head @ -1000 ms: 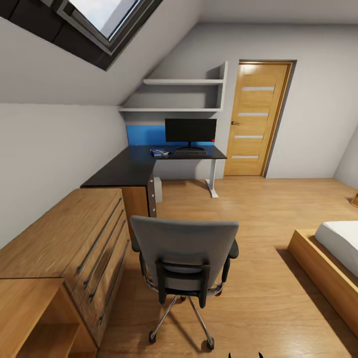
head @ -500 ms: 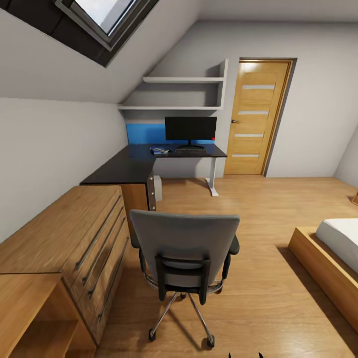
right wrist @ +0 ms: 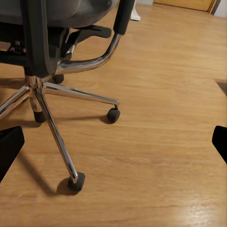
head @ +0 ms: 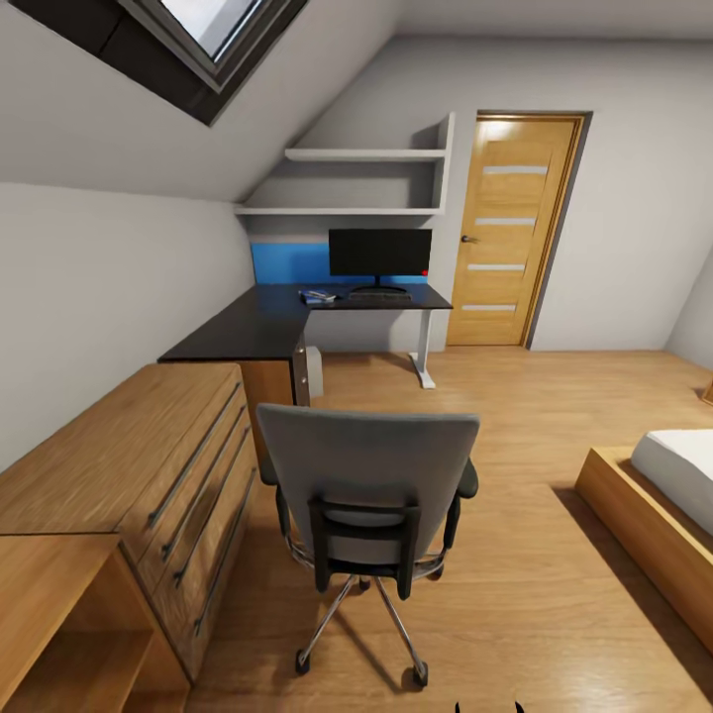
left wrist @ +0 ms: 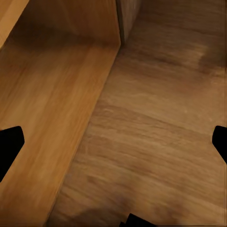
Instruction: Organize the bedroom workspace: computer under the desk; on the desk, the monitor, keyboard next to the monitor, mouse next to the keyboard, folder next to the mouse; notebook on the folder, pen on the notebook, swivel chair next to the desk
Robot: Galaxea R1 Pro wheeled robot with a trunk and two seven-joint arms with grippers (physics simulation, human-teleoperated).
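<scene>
the swivel chair (head: pixel 366 500) stands in the middle of the plank floor (head: pixel 535 416), its grey back turned to the head camera, well apart from the desk (head: pixel 267 327) in the far corner. the monitor (head: pixel 380 253) is upright on the desk with the keyboard (head: pixel 379 296) just in front of it; a small blue patch, probably the folder (head: pixel 319 296), lies beside the keyboard, though it is too small to tell what sits on it. the pale computer (head: pixel 314 371) shows under the desk edge. both wrist views look down with the fingers spread wide and holding nothing: the left gripper (left wrist: pixel 113 142) over floor beside the wooden dresser (head: pixel 149 465), the right gripper (right wrist: pixel 113 142) over floor near the chair's chrome base (right wrist: pixel 47 99). judging from this, what remains is bringing the chair up to the desk. the risks lie in the narrow lane between dresser and bed (head: pixel 663 495): a push off-centre on the backrest could spin the seat or roll the casters aside, and too firm a shove could drive the chair into the computer or the desk's white leg (head: pixel 424 352).
</scene>
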